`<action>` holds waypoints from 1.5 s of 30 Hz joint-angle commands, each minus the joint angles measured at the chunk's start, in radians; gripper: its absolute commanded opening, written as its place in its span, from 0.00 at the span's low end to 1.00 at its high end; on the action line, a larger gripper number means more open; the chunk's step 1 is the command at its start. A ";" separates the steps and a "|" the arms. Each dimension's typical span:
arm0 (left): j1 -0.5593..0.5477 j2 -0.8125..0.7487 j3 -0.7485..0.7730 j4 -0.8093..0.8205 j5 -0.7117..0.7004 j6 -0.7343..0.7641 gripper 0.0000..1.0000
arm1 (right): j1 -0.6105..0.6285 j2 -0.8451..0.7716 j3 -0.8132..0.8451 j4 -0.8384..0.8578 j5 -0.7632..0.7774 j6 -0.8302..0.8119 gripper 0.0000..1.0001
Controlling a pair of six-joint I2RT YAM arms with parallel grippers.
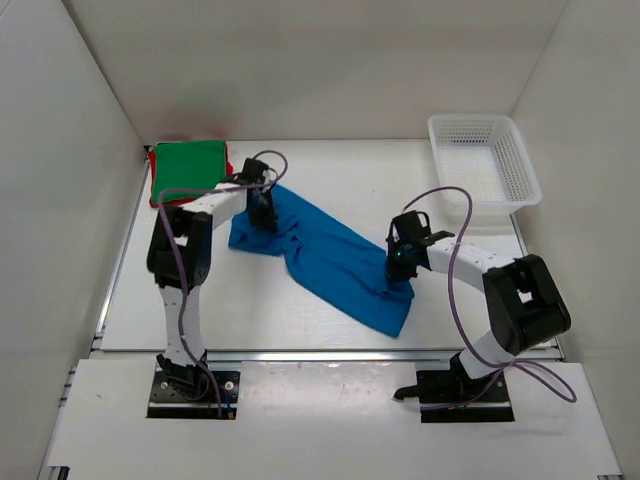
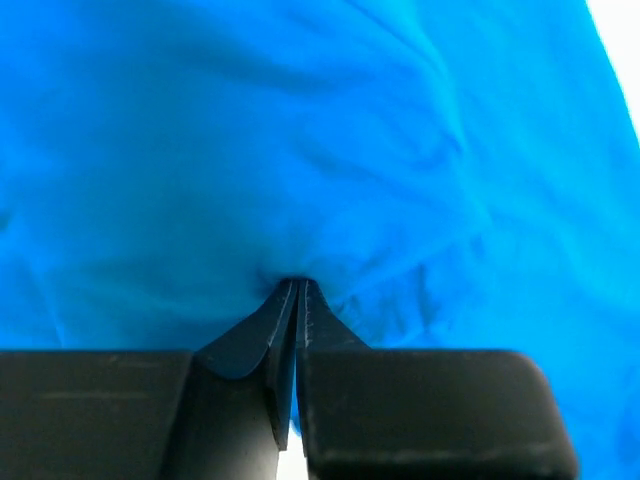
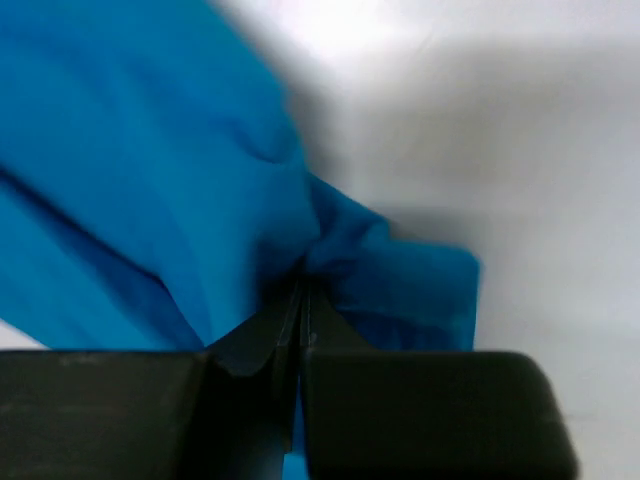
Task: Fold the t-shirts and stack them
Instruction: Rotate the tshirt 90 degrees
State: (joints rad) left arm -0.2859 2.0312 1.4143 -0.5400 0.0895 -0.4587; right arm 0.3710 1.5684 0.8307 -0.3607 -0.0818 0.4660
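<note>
White table [image 1: 350, 170], blue t-shirt [image 1: 330, 255] diagonal, far-left to near-right

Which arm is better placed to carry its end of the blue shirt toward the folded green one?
Left, probably. The left gripper is shut on the end of the blue shirt that lies close to the green shirt. The right gripper pinches the opposite end, much farther from it.

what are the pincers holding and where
Both hold the blue t-shirt: left pincer pinches cloth at its far left end, right pincer toward its near right end.
</note>
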 commanded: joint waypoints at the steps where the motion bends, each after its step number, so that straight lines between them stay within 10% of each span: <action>1: -0.032 0.177 0.290 -0.130 -0.010 0.070 0.14 | 0.115 -0.068 -0.050 -0.093 0.007 0.114 0.00; 10: -0.032 0.740 1.326 -0.517 0.079 0.043 0.10 | 0.396 -0.044 -0.108 0.103 -0.035 0.281 0.00; 16: 0.007 0.615 1.030 -0.266 0.115 -0.001 0.09 | 0.442 -0.015 -0.154 0.278 -0.018 0.379 0.00; 25: 0.025 0.499 1.286 -0.255 0.476 -0.067 0.35 | 0.402 -0.037 -0.010 0.315 -0.136 0.123 0.00; 31: -0.005 -0.065 0.464 -0.069 0.399 -0.005 0.30 | 0.401 -0.164 0.053 0.144 -0.089 0.105 0.26; 37: -0.116 -0.617 -0.361 0.032 0.259 -0.001 0.52 | 0.349 -0.378 -0.169 0.149 -0.098 0.166 0.37; 45: -0.226 -0.966 -0.830 0.017 0.211 -0.073 0.51 | 0.272 -0.446 -0.326 0.167 -0.216 0.131 0.40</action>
State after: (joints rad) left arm -0.5014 1.1385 0.6384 -0.5537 0.3370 -0.4984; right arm 0.6506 1.1481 0.5240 -0.2157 -0.2424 0.6106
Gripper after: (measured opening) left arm 0.516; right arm 0.401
